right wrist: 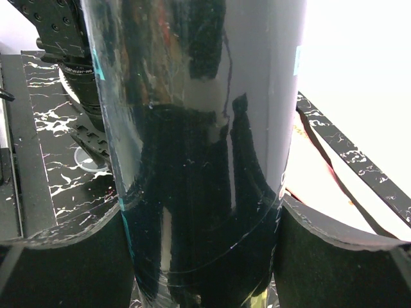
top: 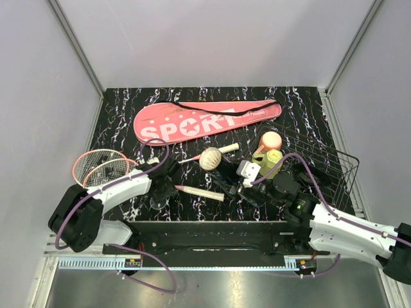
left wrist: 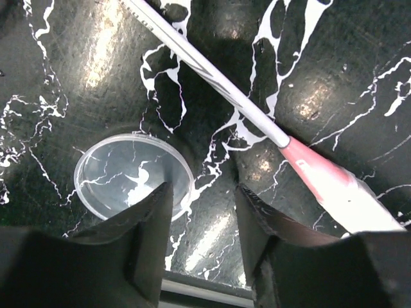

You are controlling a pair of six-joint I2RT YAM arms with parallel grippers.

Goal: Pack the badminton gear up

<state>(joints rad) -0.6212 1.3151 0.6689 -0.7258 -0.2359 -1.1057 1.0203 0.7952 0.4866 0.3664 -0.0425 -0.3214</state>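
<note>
While the long black tube (right wrist: 205, 160) is gripped between the right jaws, its glossy wall filling the whole gap, the left jaws are seen low over the table (left wrist: 334, 77). They stand half apart, with marbled black surface showing between them.

A clear round lid (left wrist: 122, 176) lies flat just beside one finger of that pair, its rim partly hidden behind it. Beyond the left jaws the nearer racquet (left wrist: 321, 179) crosses on a diagonal, thin shaft running into a pink-red cone and white handle close to the other finger. Whether they touch cannot be told.

From above, the farther racquet (top: 221, 149) is found further back, its handle pointing toward the middle. Both heads overlap at the table's left side. A pale shuttlecock shows against that farther handle.

The pink SPORT cover (top: 205, 122) is laid flat across the back of the table, a black strap along its far edge. To the right, a yellow-green cup with a peach one behind it is seen at the left rim of the black wire basket (top: 331, 167). The tube is held just in front of that cup.
</note>
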